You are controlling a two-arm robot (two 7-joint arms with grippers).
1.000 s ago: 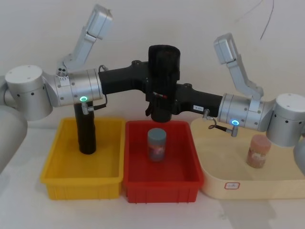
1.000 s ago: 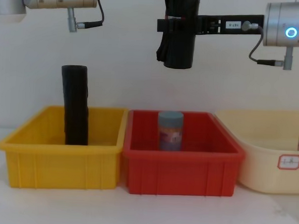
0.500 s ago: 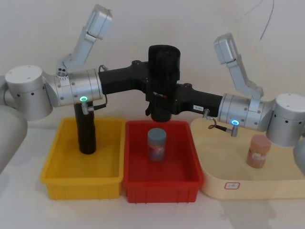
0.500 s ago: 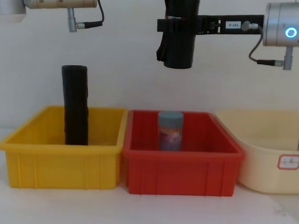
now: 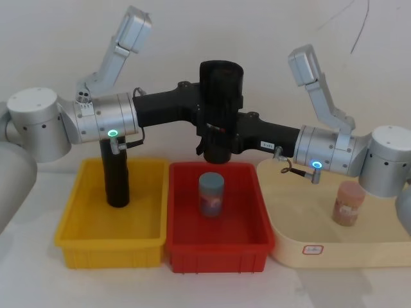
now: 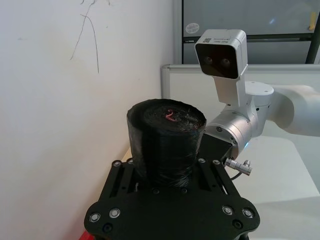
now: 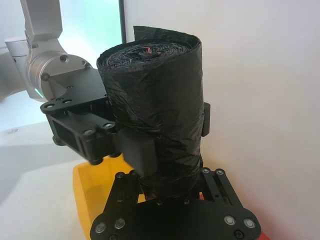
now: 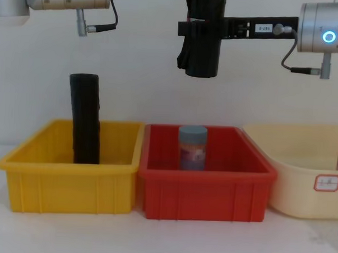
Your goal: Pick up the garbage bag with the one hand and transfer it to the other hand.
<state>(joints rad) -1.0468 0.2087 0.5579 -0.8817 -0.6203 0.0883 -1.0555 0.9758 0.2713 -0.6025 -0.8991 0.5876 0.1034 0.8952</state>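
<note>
Both the left end effector [image 5: 204,115] and right end effector [image 5: 221,136] grasp the upright garbage bag [image 5: 220,109].

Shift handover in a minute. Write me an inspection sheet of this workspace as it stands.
Surface: white table carrying yellow bin, red bin, cream tray.
Job's things: garbage bag upright in mid-air above the red bin.
Clutter: plain black roll standing in the yellow bin; blue-lidded jar in the red bin; pink jar in the cream tray.
Grippers: left gripper and right gripper both clamp the garbage bag.
Cables: short wrist cables.
Surroundings: white wall.
</note>
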